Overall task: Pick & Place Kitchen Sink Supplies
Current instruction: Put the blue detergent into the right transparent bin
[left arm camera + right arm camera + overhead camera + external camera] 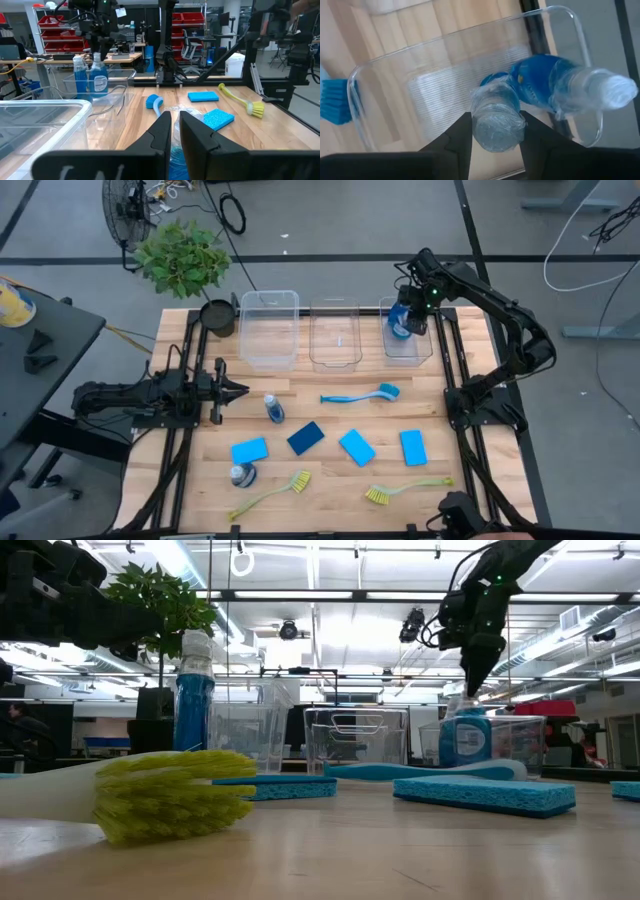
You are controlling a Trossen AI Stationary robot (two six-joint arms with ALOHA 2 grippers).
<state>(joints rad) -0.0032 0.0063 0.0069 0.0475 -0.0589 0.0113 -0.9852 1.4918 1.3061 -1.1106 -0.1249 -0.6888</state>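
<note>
Bottles are the matter here, and the right-hand clear bin [408, 340] serves as landmark: two small blue bottles stand inside it, and the right gripper [495, 131] hangs directly over them with its fingers set narrowly on either side of one bottle's pale cap [496, 122], the second bottle [560, 90] standing just beside it in the same bin. The fingers grip the cap. Two more clear bins, the middle bin [334, 335] and the left bin [269, 330], stand in a row to the left of the landmark. Nearer the table's front than the landmark lies the blue brush [360, 394], and beyond it a row of four sponges: the far-right sponge [413, 447], a second sponge [356, 447], the darker sponge [305, 437] and the leftmost sponge [249, 450]. Two yellow-green brushes [270, 494] [405, 490] lie nearest the front edge. A third bottle [273, 408] and a fourth bottle [243, 476] stand well left of the landmark. The left gripper [238, 390] waits near the third bottle, fingers a narrow gap apart and empty.
</note>
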